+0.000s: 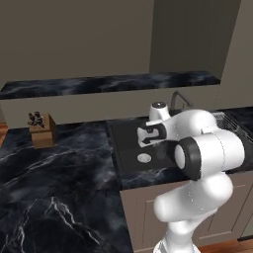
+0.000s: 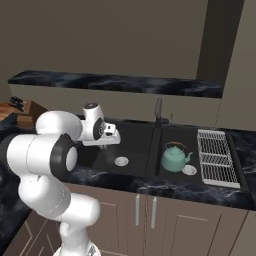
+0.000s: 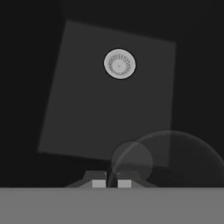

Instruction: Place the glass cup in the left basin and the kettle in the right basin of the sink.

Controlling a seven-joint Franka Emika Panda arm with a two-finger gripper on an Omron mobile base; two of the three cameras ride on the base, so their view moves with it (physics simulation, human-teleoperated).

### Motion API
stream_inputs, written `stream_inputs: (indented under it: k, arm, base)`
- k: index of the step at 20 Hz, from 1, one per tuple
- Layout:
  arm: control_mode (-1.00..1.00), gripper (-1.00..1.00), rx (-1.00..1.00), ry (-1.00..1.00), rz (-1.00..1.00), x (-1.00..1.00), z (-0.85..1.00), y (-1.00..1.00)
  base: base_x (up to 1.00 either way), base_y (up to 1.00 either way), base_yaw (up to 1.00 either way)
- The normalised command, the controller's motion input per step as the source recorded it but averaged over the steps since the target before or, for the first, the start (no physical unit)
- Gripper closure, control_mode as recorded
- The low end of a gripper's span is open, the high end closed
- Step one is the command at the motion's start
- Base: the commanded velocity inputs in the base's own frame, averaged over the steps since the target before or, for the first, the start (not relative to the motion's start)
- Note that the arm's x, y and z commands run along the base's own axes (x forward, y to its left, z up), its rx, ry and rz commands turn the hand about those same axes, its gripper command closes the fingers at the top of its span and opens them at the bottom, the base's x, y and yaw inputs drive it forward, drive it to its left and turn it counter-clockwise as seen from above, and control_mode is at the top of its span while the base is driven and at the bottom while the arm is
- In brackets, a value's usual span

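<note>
The glass cup [image 3: 168, 159] sits clamped at its rim in the closed gripper [image 3: 111, 183], hanging above the left basin [image 3: 109, 96] with its round white drain [image 3: 119, 64] clear below, while the mint-green kettle [image 2: 174, 156] stands upright in the right basin [image 2: 177, 145], just beside that basin's drain and next to the white wire rack [image 2: 216, 157]. Around them runs the matte black sink [image 2: 145, 150] with its dark faucet [image 2: 159, 112] at the back, set into a black marbled counter [image 1: 54, 188] over beige cabinet doors [image 2: 145, 215]. A wooden knife block [image 1: 42, 129] stands far left, beneath a dark raised ledge [image 1: 99, 84] and plain taupe walls.
</note>
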Motion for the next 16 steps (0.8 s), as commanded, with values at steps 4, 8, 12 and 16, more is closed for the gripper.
stream_inputs:
  k: [4, 8, 12, 16]
  arm:
    - [-1.00, 1.00, -0.01, 0.00, 0.00, 0.29, -0.10, 0.00]
    - [-1.00, 1.00, -0.02, 0.00, 0.00, 0.27, -0.21, 0.00]
    - [-1.00, 1.00, -0.01, 0.00, 0.00, 0.31, -0.24, 0.00]
    - [-1.00, 1.00, -0.01, 0.00, 0.00, 0.34, -0.23, 0.00]
  base:
    - [0.00, 0.00, 0.00]
    - [0.00, 0.00, 0.00]
    - [0.00, 0.00, 0.00]
    - [0.00, 0.00, 0.00]
